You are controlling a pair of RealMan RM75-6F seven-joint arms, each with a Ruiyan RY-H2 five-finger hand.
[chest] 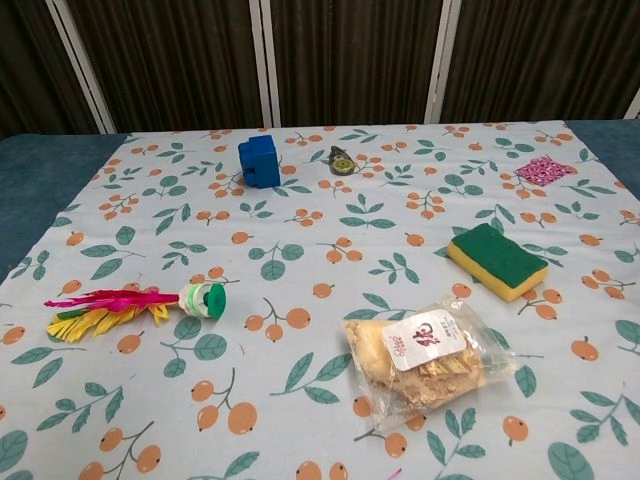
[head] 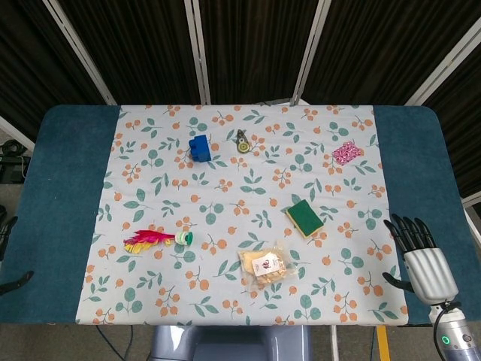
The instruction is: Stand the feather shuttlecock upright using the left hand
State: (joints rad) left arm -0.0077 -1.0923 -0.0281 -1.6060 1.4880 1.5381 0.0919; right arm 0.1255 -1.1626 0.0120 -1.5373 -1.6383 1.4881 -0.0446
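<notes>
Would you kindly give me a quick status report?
Right hand open at table edge; left hand barely visible. Feather shuttlecock lying flat, untouched. Nothing blocking it.
</notes>
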